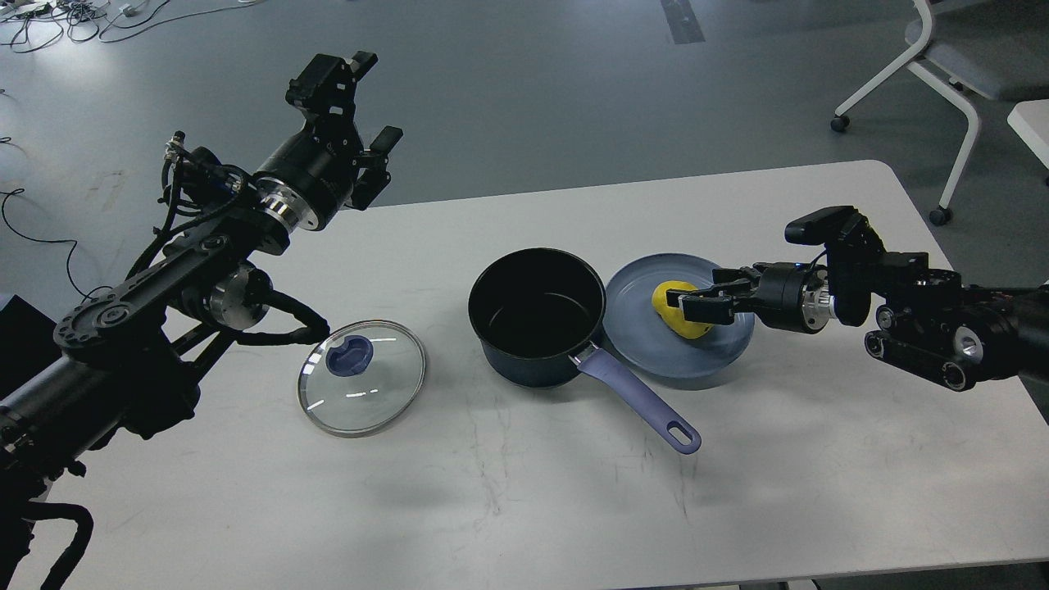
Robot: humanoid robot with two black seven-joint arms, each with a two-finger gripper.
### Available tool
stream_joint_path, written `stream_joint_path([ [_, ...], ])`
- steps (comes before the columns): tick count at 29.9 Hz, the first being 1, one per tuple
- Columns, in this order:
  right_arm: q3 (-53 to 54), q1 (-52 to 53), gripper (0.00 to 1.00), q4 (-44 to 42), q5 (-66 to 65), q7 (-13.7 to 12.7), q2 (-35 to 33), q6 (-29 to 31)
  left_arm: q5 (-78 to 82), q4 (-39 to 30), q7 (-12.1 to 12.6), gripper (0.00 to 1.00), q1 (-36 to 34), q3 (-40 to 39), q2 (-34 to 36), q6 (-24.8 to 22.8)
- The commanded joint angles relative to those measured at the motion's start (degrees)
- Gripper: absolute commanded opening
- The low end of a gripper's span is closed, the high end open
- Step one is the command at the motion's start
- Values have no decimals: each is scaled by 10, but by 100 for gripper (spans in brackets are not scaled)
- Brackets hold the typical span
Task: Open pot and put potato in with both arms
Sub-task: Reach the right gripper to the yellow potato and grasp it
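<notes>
The dark navy pot (537, 315) stands open in the middle of the white table, its lavender handle (639, 401) pointing to the front right. The yellow potato (674, 301) lies on a flat blue plate (656, 356) just right of the pot. My right gripper (695, 306) comes in from the right, low over the plate. Its fingers are open on either side of the potato and partly hide it. My left gripper (373, 98) is open and empty, raised high beyond the table's back left edge.
The pot's glass lid (362, 377) with its blue knob lies flat on the table, left of the pot and under my left arm. A white office chair (942, 65) stands at the back right. The table's front edge (574, 578) is near.
</notes>
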Motion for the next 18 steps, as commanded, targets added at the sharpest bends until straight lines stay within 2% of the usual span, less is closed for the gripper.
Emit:
stream_joint_path([
  [1, -23, 8, 98, -15, 0, 0, 18, -9, 0, 0, -6, 98, 0, 0, 2, 0],
  [12, -55, 16, 89, -29, -1, 0, 36, -12, 0, -1, -8, 98, 0, -8, 2, 1],
  [18, -80, 16, 82, -62, 0, 0, 66, -33, 0, 0, -8, 98, 0, -9, 2, 1],
])
